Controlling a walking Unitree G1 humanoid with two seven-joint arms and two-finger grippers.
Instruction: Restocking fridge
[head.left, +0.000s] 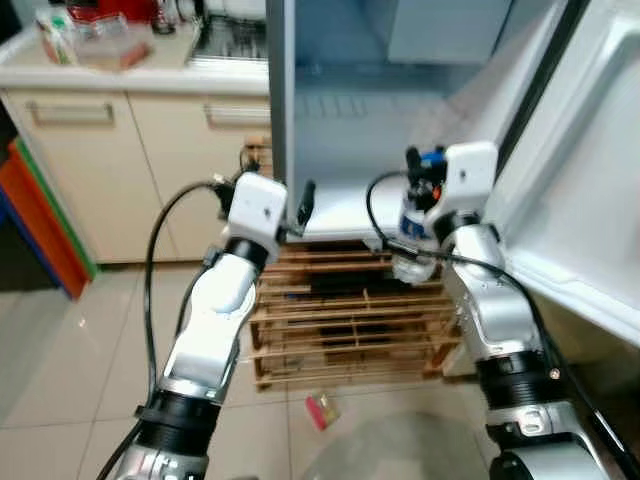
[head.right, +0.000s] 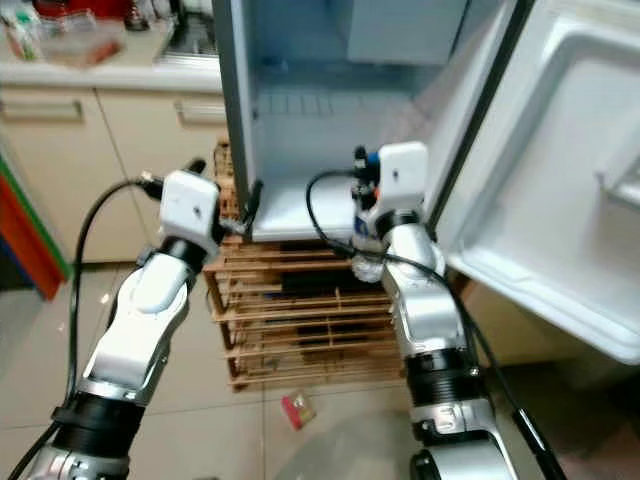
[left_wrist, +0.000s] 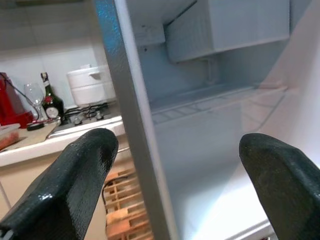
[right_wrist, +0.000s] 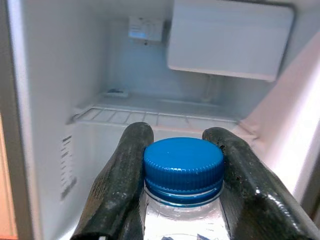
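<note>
Restocking is barely begun: my right gripper, jaws clenched on the water bottle at its blue cap, holds it before the open fridge, nothing shelved, while my left gripper hangs with jaws released.

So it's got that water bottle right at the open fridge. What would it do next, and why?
Probably carry the bottle forward into the fridge and set it on the floor of the compartment. The right gripper is shut on its neck just below the blue cap, the door stands open, and the wire shelf ahead looks bare.
</note>
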